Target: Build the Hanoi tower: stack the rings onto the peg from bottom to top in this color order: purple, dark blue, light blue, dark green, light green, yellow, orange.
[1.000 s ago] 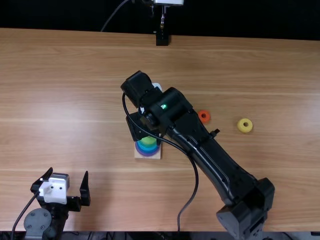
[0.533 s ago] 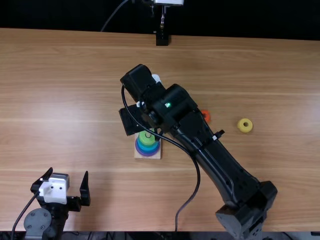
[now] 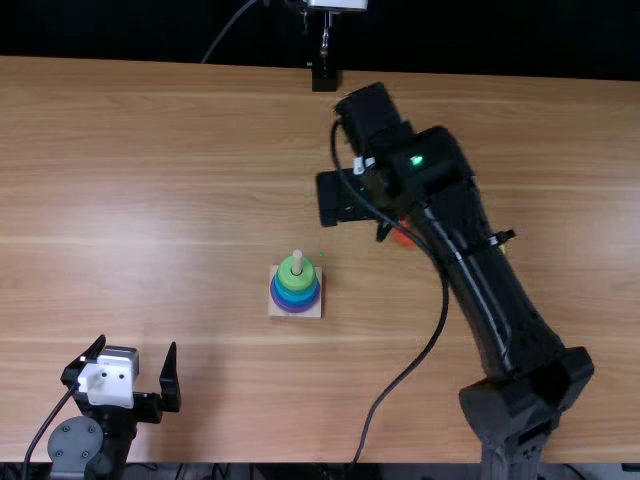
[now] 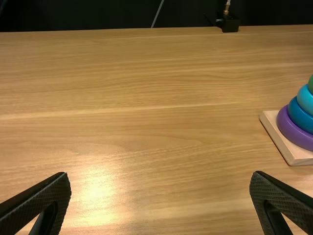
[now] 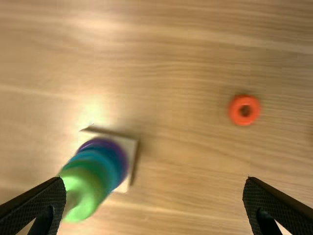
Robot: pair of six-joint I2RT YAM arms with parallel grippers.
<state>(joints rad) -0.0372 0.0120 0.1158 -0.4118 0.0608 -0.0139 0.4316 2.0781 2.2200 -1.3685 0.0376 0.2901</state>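
The right end effector (image 5: pixel 154 178), spread and empty, is swinging away from the seated light green ring (image 3: pixel 296 277), leaving the yellow ring (image 3: pixel 503 248) next.

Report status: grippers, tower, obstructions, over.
Left gripper open, empty. Right gripper open, empty. Light green ring tops tower. Right arm partly hides orange ring, top view.

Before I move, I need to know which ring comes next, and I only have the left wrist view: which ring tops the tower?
Observer: The light green ring is uppermost.
Operator: Where's the orange one?
Observer: The right wrist view shows the orange ring lying flat, apart from the tower's base.
Operator: And the right gripper?
Observer: In that same view, the right gripper has its jaws open.
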